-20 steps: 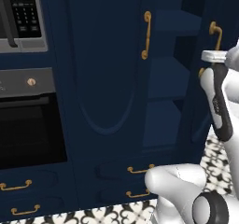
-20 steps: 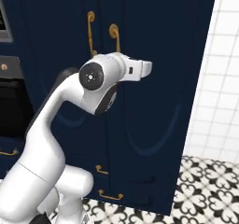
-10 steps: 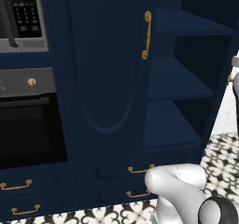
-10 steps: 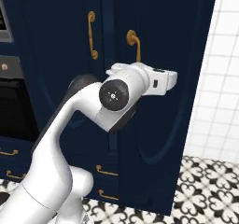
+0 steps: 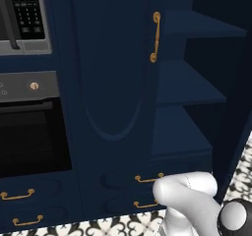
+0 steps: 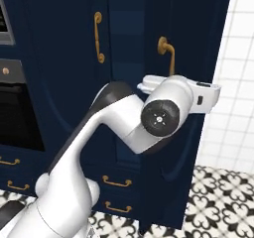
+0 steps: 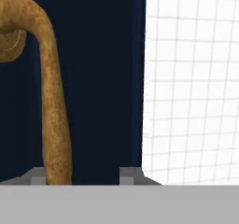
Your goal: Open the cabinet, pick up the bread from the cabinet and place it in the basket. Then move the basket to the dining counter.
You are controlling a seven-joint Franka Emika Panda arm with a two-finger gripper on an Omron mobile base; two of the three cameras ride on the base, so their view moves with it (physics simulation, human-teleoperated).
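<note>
We see the cabinet (image 5: pixel 113 82) standing tall and dark navy, its left arched-panel door closed with a long curved brass handle (image 5: pixel 155 37) near its right edge. The right door (image 6: pixel 188 58) is swung out from the front — in the left base view three navy shelves (image 5: pixel 189 85) show in the gap beside the closed door, one above another, dark toward the back. In the right base view the open door faces us with its own brass handle (image 6: pixel 167 53), and the arm's hand sits just below and in front of that handle's lower part.

In the hand view the brass handle (image 7: pixel 51 101) runs down the left side as a thick golden bar curving over at the top, against the navy door face. It passes beside the left of the two grey finger tips (image 7: pixel 37 176) at the bottom edge, and the other tip (image 7: pixel 130 175) stands well to its right. The gripper (image 7: pixel 84 177) has its fingers apart, with the handle at the left finger; we cannot tell whether the finger presses the handle or only lies next to it.

To the right of the cabinet is a white tiled wall (image 6: pixel 233 108). Left of the cabinet we see a built-in oven (image 5: pixel 29 132) with a microwave (image 5: pixel 22 18) above it. Low navy drawers (image 5: pixel 123 181) with short brass pulls run beneath, over a black-and-white patterned floor (image 6: pixel 218 202)
</note>
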